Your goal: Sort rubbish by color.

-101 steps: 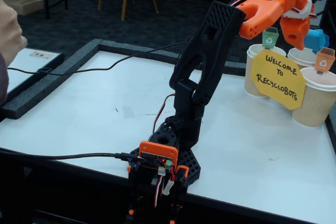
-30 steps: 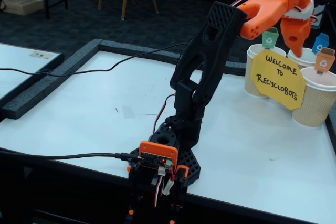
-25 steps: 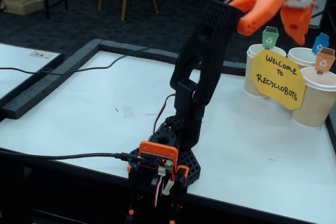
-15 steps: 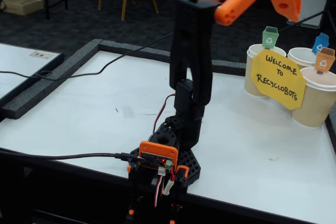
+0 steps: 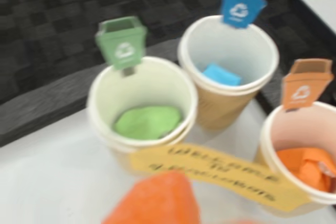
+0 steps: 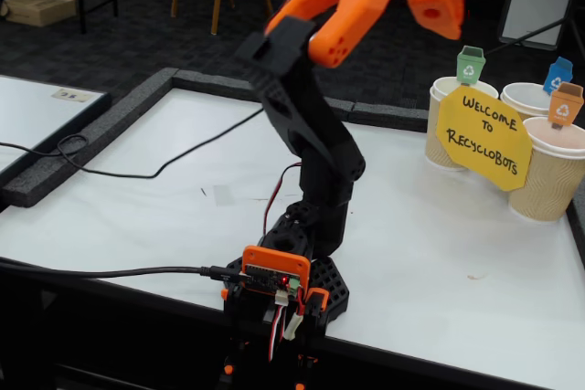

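The orange tool (image 6: 437, 6) is raised high above the white desk (image 6: 174, 198), well up and to the left of the three paper cups in the fixed view. Nothing is seen in its grip. Whether its jaws stand apart or together cannot be told: the fixed view shows only its bulk, and the wrist view shows one blurred orange finger at the bottom edge.

Looking down from the wrist view, ahead of and below the tool, the green wad (image 5: 147, 122) lies at the bottom of the cup with the green flag (image 5: 143, 103). The blue wad (image 5: 222, 75) lies in the cup with the blue flag (image 5: 229, 61), just behind and to the right. A third cup with an orange flag (image 5: 300, 153), at far right, holds orange paper. A yellow sign (image 5: 215, 174) leans across the cups' fronts.

Each wad appears to match its cup's flag, so the sorting looks finished.

The wads look like crumpled paper: very light, soft, easily squashed, not slippery. If one needed lifting, a gentle pinch across its middle from above should hold it.
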